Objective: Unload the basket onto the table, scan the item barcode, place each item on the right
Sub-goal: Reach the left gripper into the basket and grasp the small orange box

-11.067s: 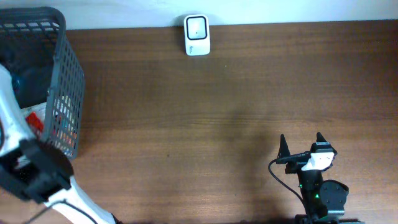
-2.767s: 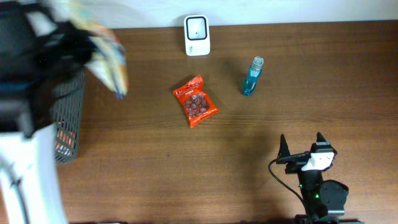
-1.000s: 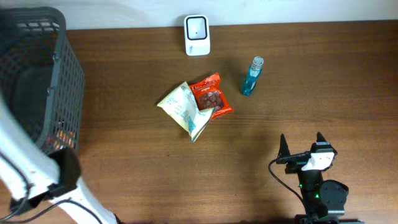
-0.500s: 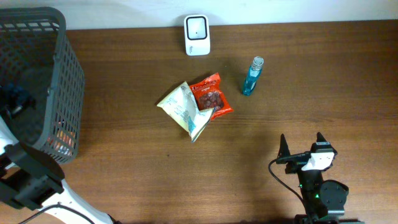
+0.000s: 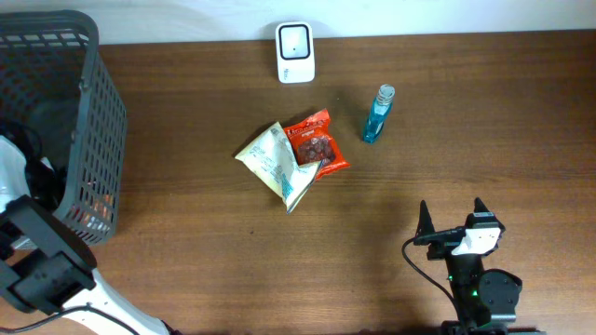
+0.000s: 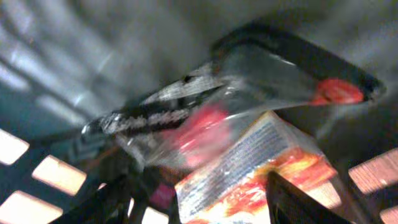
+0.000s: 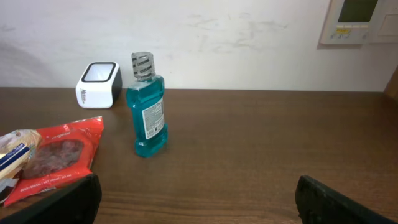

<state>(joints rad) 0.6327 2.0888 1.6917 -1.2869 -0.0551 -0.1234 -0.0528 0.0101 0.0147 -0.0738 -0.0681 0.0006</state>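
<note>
- Packet (image 6: 249,155) in clear wrap, orange and red print showing, lies at the bottom of the basket (image 5: 93,112) on the left end of the table (image 5: 484,102). That is the item we are after. How do we take it well?
- Our left gripper (image 6: 199,190) is down inside, fingers apart on either side of the packet. We see no pinch on it yet, though the wrist view is blurred. We should close across the packet's body and not on loose film, which we judge would slip. Then we lift straight up until we are over the rim.
- And the mesh walls?
- They stand close around us, so no sideways move while we are low. The rim is the edge to respect.
- Once out, where is our room?
- The scanner (image 5: 295,51) stands at the far edge, about midway along. The wood between basket and scanner is bare, so we travel along that far-left stretch. A cream pouch (image 5: 270,160) and a red snack bag (image 5: 318,141) lie overlapping on the near side of the scanner, and a blue bottle (image 5: 376,116) stands upright just to their right. We should pass far of all three.
- Does the other arm get in our way?
- No. Our right gripper (image 5: 450,210) rests at the near right, spread wide and empty, well apart from everything.
- Which face carries the barcode?
- We cannot tell yet. We turn the packet before the scanner's window until it reads.
</note>
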